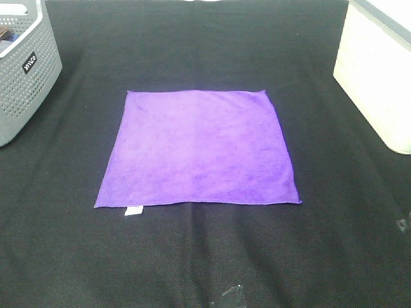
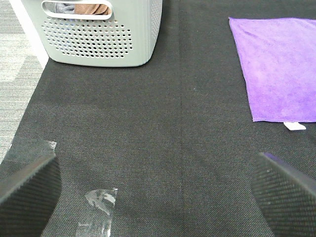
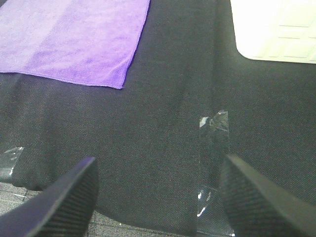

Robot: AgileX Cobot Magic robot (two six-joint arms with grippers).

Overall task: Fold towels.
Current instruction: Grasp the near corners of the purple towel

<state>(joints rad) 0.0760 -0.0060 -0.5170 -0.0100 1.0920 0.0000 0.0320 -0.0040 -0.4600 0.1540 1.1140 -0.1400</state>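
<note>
One bright purple square towel (image 1: pixel 198 149) lies flat and spread out on the black table cover, with a small white tag (image 1: pixel 133 210) at its near left corner. It also shows in the left wrist view (image 2: pixel 281 69) and the right wrist view (image 3: pixel 74 39). Neither arm shows in the exterior high view. My left gripper (image 2: pixel 158 190) is open and empty over bare cloth, short of the towel's tag corner. My right gripper (image 3: pixel 158 195) is open and empty near the table's front edge, short of the towel's near right corner.
A grey perforated basket (image 1: pixel 22 70) with cloths inside stands at the back left. A cream bin (image 1: pixel 379 77) stands at the back right. Clear tape pieces (image 3: pixel 213 128) stick to the black cover (image 1: pixel 205 256) near the front edge.
</note>
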